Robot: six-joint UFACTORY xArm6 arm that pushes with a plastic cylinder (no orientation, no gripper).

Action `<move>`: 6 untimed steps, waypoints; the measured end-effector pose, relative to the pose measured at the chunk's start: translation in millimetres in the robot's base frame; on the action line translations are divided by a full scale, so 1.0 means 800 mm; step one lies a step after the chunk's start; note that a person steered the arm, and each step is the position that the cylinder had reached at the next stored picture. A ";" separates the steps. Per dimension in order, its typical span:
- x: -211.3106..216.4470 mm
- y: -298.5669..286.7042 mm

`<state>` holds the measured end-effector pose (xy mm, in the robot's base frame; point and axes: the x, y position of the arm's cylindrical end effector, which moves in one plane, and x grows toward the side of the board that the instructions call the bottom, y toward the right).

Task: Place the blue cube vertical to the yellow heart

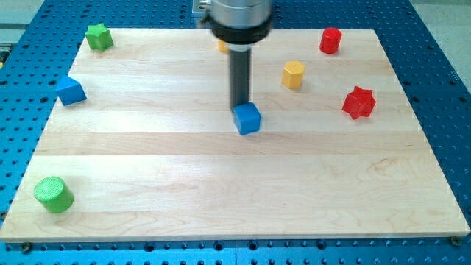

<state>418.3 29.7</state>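
Observation:
The blue cube [248, 118] sits near the middle of the wooden board [235, 184]. My tip [241, 105] stands right at the cube's upper-left edge, touching or nearly touching it. Above the rod a small patch of yellow [221, 46] shows at the view's top; the arm hides most of that block, so I cannot make out its shape.
A yellow hexagonal block [294, 75] lies right of the rod. A red cylinder [330, 41] and a red star [359, 102] lie at the right. A green star [98, 36], another blue block [71, 90] and a green cylinder [54, 195] lie along the left.

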 end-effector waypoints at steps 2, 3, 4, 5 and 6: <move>0.156 0.042; 0.196 0.117; 0.249 0.113; 0.204 0.039; 0.183 -0.056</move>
